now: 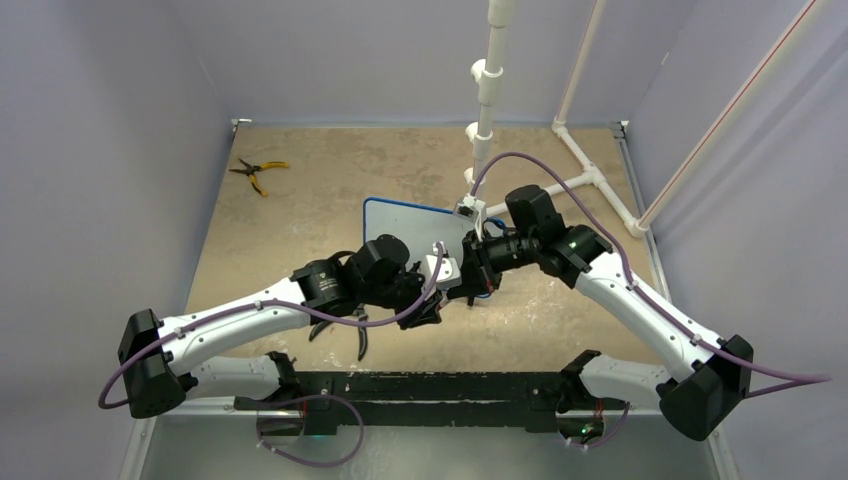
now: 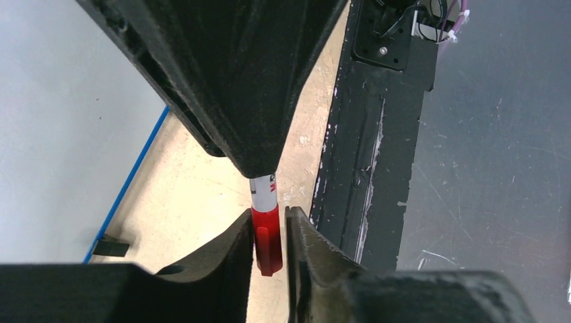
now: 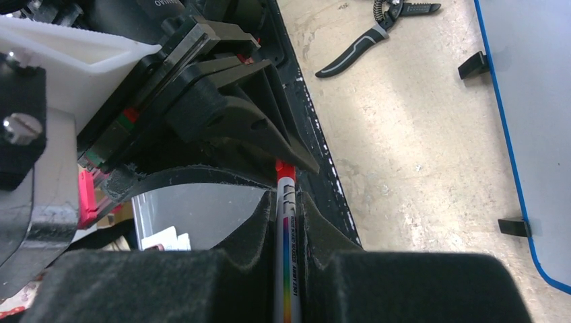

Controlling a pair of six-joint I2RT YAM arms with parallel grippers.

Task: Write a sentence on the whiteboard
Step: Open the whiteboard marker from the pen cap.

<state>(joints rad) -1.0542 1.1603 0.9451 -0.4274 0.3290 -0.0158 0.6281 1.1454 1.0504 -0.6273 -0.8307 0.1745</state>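
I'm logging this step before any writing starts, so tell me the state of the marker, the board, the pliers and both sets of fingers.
White marker with red cap: capped, held at both ends.
Blue-framed white whiteboard: visible surface blank, no writing.
Left arm's fingers: shut on the red cap.
Right arm's fingers: shut on the marker's barrel.
Yellow-handled pliers: lying loose, handles apart, nothing touching them.

Robotics lab cell: plain walls point(image 1: 100, 130), PVC pipe frame point(image 1: 484, 95) & pliers point(image 1: 257, 172) on tabletop point(image 1: 340, 165).
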